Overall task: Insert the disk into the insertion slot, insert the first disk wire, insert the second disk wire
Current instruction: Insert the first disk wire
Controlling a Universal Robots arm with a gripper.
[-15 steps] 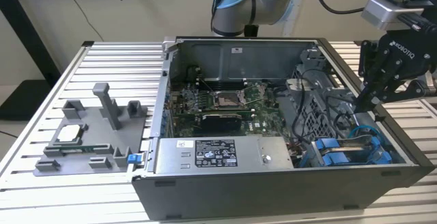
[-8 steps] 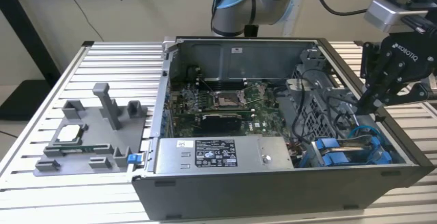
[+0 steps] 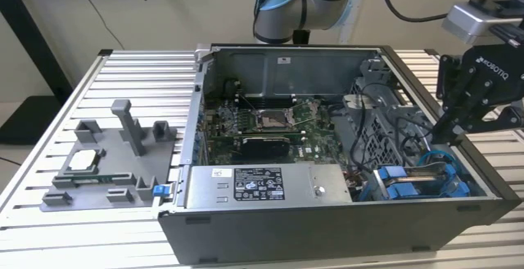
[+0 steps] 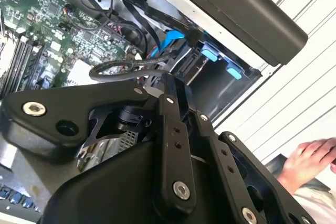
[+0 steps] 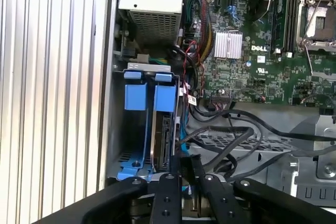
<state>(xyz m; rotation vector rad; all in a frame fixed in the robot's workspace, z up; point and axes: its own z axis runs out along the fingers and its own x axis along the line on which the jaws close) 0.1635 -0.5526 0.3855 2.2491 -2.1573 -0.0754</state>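
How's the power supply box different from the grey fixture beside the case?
The power supply sits inside the case; the fixture lies outside on the table. The power supply is a plain box with a white label; the fixture has upright posts and holds a chip. Both are grey.

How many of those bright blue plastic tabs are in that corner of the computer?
2. They sit side by side at the drive bay: one blue tab beside the case wall, the other blue tab toward the motherboard. Cables may hide more.
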